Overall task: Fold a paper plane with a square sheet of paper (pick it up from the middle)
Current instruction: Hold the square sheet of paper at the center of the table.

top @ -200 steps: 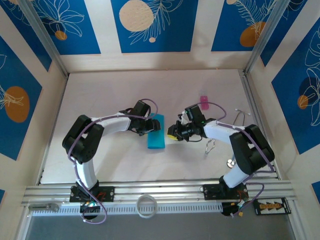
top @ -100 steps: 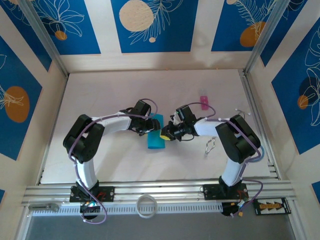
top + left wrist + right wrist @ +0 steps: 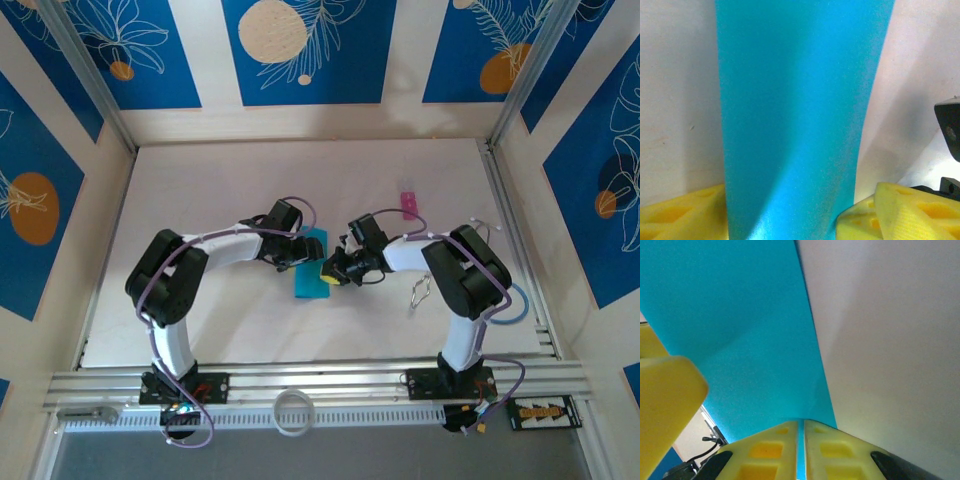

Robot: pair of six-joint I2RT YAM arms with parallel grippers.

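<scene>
The white worktop (image 3: pixel 200 190) is seen from above, with both arms bent in towards its middle. The left arm (image 3: pixel 165 280) is reached in from the left side and the right arm (image 3: pixel 470 270) from the right side, so that their ends nearly meet.

Between them the square sheet of paper (image 3: pixel 312 282) is found, about midway between the left and right edges of the worktop and a little nearer the near edge than the far one. It is cyan-blue and is seen as a narrow oblong, its long sides running from far to near.

The left gripper (image 3: pixel 782 217) is set over the far, left part of the sheet. Its jaws are held wide apart, and the strip of paper is passed between its yellow fingers (image 3: pixel 680 217), one to each long side. Whether the pads are pressed against the paper's edges cannot be told.

The right gripper (image 3: pixel 801 445) is placed at the right long edge of the sheet. Its yellow fingers (image 3: pixel 770 450) are brought almost together, and only a thin line of cyan paper is left between them, so the sheet's edge is pinched there.

A small pink object (image 3: pixel 407 203) is laid well apart from the paper, right of the middle and towards the far edge. A bent metal wire piece (image 3: pixel 420 290) is laid beside the right arm.
</scene>
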